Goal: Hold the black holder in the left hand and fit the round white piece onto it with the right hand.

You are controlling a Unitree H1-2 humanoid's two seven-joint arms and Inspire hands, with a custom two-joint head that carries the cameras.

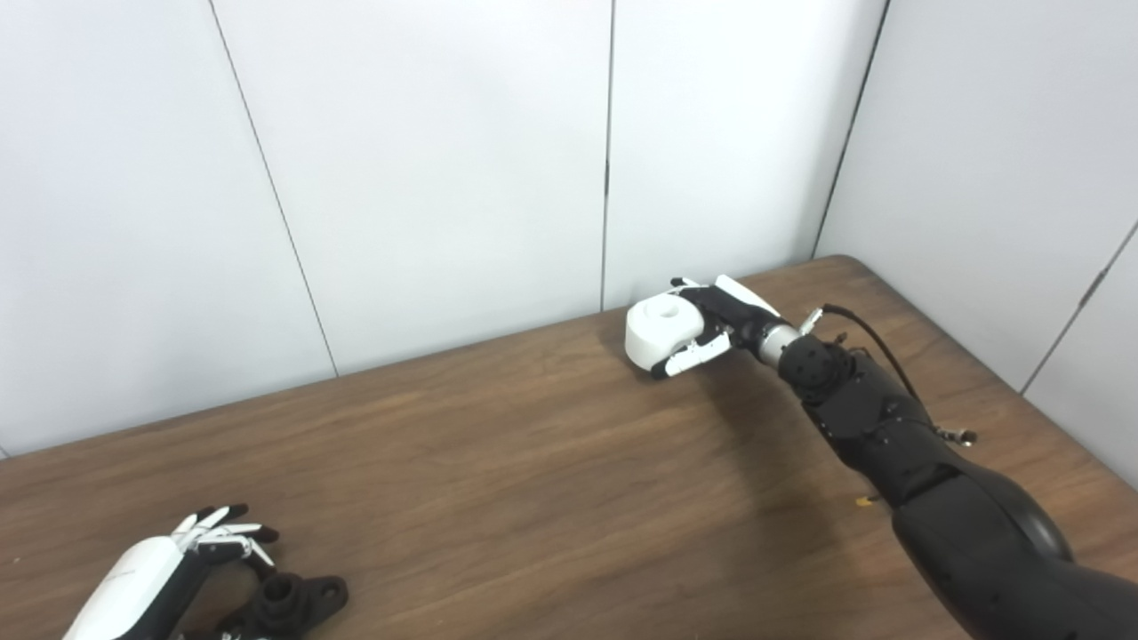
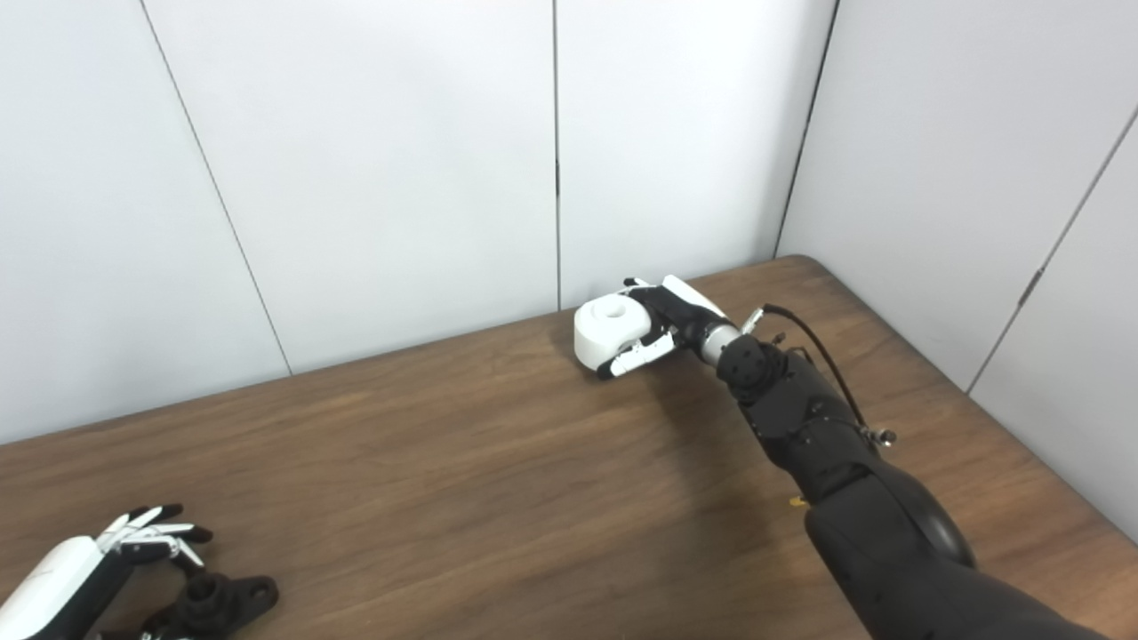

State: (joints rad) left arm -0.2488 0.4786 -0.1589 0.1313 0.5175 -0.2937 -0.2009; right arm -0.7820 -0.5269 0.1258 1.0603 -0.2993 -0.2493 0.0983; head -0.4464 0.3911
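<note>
Right robot hand (image 1: pixel 711 324) clasping white piece (image 1: pixel 662 331) upper centre; holder (image 1: pixel 289 604) lower left held in left robot hand (image 1: pixel 191 556), fingers spread.

Brown wooden table (image 1: pixel 533 462), white panelled wall (image 1: pixel 427 160)

- Right arm (image 1: pixel 969 524): glossy black shell, bulbous at the forearm and narrowing toward the wrist.
- Wrist joint (image 1: pixel 779 339): short silver metal collar adjoining the right hand (image 1: pixel 725 322).
- Cable (image 1: pixel 867 338): thin, black, arching above the wrist joint.
- Right hand: black body, white back plate, white finger segments.
- Left hand (image 1: pixel 151 573): white back shell, black and white fingers (image 1: pixel 222 524).
</note>
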